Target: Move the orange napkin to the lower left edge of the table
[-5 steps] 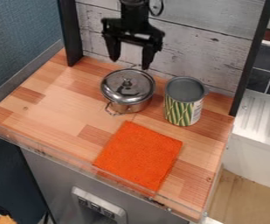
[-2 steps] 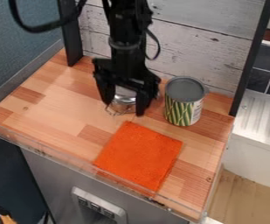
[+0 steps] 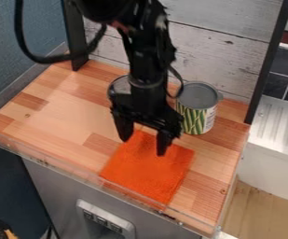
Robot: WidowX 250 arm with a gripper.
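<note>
So there's a tin can [image 3: 197,116] standing upright with a grey top and green on its label, and a metal pot [image 3: 119,85] is sitting near it, mostly hidden. Behind them whitewashed planks [image 3: 227,51] are running across, with one black post [image 3: 75,35] flanking them at the left and another at the right. A blue wall [image 3: 0,46] is filling the upper left. Over on the right, dark tiles [image 3: 280,85] are sitting above a ridged white drainboard [image 3: 283,121], and pale wood flooring [image 3: 258,210] is peeking out below.
</note>
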